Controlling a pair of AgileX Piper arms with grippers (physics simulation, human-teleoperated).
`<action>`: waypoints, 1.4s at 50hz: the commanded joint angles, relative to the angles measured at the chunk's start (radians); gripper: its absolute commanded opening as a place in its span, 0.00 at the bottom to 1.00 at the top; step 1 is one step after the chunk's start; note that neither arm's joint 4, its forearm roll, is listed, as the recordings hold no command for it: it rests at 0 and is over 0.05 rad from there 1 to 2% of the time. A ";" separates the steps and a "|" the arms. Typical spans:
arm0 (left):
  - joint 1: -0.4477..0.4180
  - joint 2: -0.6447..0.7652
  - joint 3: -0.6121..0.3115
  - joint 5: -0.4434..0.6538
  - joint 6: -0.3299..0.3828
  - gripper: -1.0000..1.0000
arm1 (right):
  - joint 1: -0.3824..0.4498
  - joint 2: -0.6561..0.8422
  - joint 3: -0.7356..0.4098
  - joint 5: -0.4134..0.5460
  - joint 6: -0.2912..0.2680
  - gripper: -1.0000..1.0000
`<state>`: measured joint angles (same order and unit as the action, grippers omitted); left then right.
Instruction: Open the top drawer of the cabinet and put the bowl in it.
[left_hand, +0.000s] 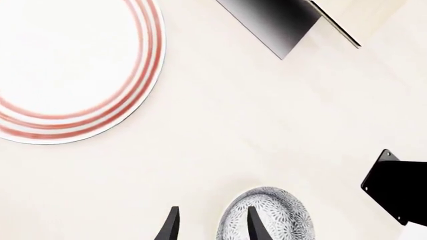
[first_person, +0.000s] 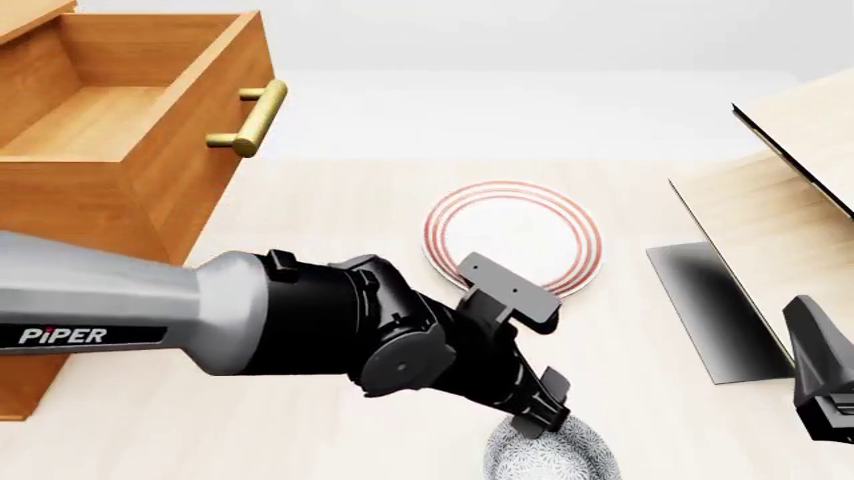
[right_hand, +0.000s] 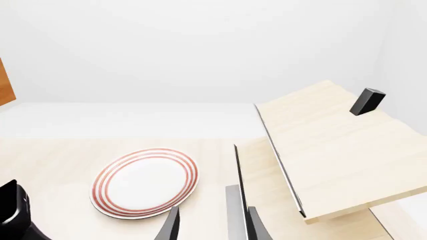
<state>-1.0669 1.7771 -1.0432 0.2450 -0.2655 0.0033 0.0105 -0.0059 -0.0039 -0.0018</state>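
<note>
Cabinet (first_person: 80, 300), orange-brown wood, fills the left side of the front view, and its top drawer (first_person: 134, 110) stands pulled out in the upper left of the frame, its bare wooden floor open to view and its brass bar handle (first_person: 254, 118) jutting toward the middle. Across the table (first_person: 334, 200), at the right edge of the frame, sits a pale light-wood structure (first_person: 787, 190) with a dark shadowed panel under it.

Next in size is the left arm (first_person: 200, 315), grey with the word PIPER on its sleeve, reaching from the left edge down to the lower middle of the front view. Its black wrist ends right over the bowl. In the left wrist view the left gripper (left_hand: 212, 225) is parted: one finger sits inside the bowl (left_hand: 270, 215) and the other outside, beside its rim. Whether the fingers touch the rim cannot be told.

A flat white plate with red rings (first_person: 510, 240) lies at the centre of the front view, apart from the bowl and beyond it.

The bowl, white with fine grey-blue speckles, rests on the table at the bottom edge of the front view, right of centre, well apart from the drawer.

Only a dark part of the right arm (first_person: 821, 365) shows, at the lower right. In its wrist view the right gripper (right_hand: 212, 222) is spread and empty above the table, near the light-wood structure.
</note>
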 joint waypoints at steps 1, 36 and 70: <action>-0.009 0.028 0.002 -0.018 -0.019 1.00 | 0.000 -0.003 0.001 0.001 0.000 1.00; -0.034 0.108 -0.002 -0.062 -0.055 1.00 | 0.000 -0.002 0.001 0.001 0.001 1.00; -0.059 0.148 -0.013 -0.085 -0.082 0.00 | 0.000 -0.002 0.001 0.001 0.000 1.00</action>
<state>-1.1200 1.9130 -1.0611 0.1667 -0.3472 0.0033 0.0105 -0.0059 -0.0039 -0.0018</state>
